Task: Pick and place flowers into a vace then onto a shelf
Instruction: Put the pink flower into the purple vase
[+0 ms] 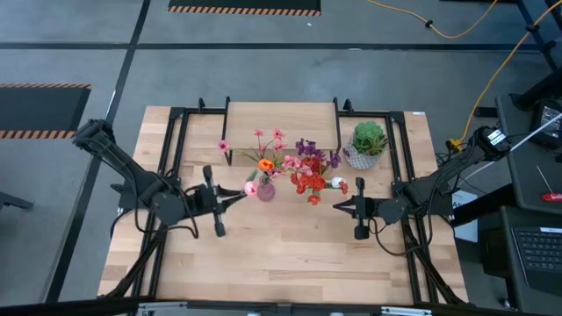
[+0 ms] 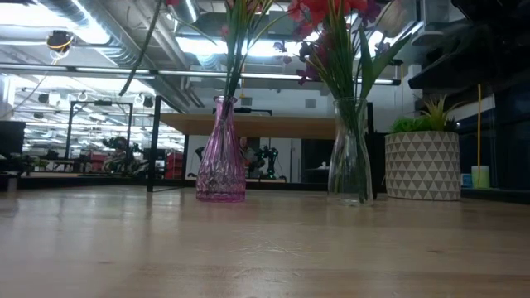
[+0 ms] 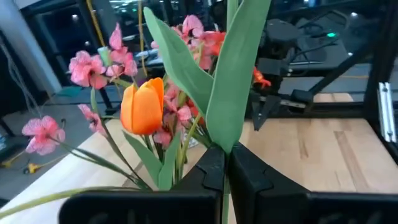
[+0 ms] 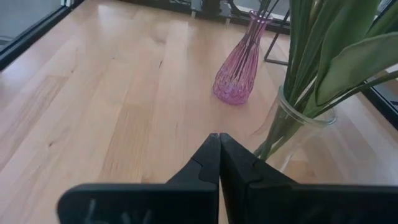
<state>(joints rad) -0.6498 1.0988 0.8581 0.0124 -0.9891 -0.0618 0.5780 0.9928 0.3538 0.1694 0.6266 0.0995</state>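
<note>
A pink glass vase [image 1: 264,189] [image 2: 220,153] stands mid-table holding an orange tulip [image 3: 143,106] and pink blossoms [image 3: 93,68]. To its right a clear vase [image 2: 351,153] [image 4: 298,134] holds red and purple flowers [image 1: 309,175]. My left gripper [image 1: 239,196] [image 3: 225,155], just left of the pink vase, is shut on a green-leaved flower with a pink bloom [image 1: 251,187]. My right gripper [image 1: 338,207] [image 4: 219,138] is shut and holds nothing, just right of the clear vase. The shelf [image 1: 281,114] stands at the far middle. My left gripper pinches the flower between its two fingers where the broad green leaf [image 3: 227,134] joins the stem. The fingers come about level from the table's left. The leaf rises above them. The lower stem [image 2: 142,50] hangs slanting in the air, clear of the table and left of the pink vase.
A spiky green plant in a white patterned pot [image 1: 367,145] [image 2: 422,161] stands at the far right. Black frame rails [image 1: 176,158] run along both sides of the table. Bare wood [image 1: 281,254] lies toward the near edge.
</note>
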